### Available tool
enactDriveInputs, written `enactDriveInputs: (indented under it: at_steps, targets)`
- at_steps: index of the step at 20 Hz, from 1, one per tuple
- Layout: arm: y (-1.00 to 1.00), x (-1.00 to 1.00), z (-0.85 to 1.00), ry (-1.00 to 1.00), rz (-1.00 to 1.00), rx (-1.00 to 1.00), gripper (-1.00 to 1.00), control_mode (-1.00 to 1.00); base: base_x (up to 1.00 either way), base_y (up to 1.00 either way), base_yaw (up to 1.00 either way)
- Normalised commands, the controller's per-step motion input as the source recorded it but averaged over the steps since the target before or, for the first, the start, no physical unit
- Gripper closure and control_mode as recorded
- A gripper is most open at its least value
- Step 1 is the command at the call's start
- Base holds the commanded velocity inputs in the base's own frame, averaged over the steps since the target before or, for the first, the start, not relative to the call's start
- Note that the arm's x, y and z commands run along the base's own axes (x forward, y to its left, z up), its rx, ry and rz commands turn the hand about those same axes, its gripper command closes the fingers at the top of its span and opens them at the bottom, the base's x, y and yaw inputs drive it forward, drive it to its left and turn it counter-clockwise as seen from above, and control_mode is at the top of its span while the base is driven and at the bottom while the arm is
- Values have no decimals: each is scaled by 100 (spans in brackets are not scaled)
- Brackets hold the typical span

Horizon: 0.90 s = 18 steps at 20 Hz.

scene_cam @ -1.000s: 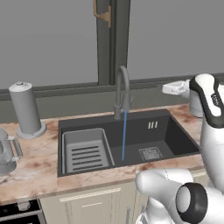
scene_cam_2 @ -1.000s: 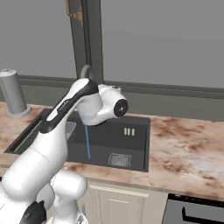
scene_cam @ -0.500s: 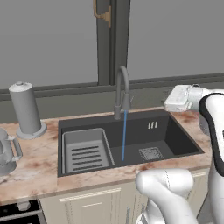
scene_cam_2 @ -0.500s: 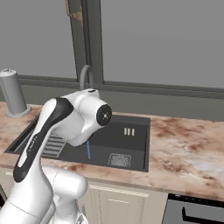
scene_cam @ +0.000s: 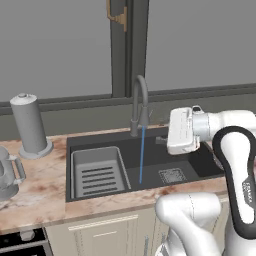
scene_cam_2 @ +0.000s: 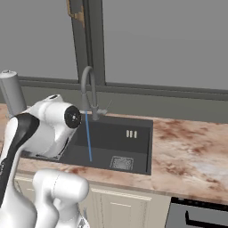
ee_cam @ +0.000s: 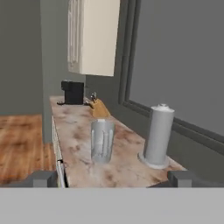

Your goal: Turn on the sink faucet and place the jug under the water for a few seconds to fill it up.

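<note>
Two fingertips [ee_cam: 43,178] stand far apart with nothing between them: I have the gripper [ee_cam: 113,179] spread wide and aimed along the counter [ee_cam: 127,168] at the jug [ee_cam: 102,141], which stands left of the sink [scene_cam: 150,150] near the paper-towel holder [ee_cam: 158,136]. Water [scene_cam: 142,155] already runs from the faucet [scene_cam: 139,105], so I judge fetching the jug comes next.

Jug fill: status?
Gripper open, empty, aimed at jug. Water running from faucet; jug on counter left of sink. Grey cylinder stands beside jug.
</note>
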Motion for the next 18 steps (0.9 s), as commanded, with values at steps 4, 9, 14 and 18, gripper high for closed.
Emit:
enactDriveInputs:
  at_steps: [4, 9, 14, 18]
  targets:
    - [100, -29, -12, -2, 25, -7, -100, -100, 0, 0, 0]
    - [100, -10, -18, -3, 27, -4, -100, -100, 0, 0, 0]
    - [93, -17, -27, -1, 24, -1, -100, -100, 0, 0, 0]
    - [84, 0, -41, 0, 17, 0, -100, -100, 0, 0, 0]
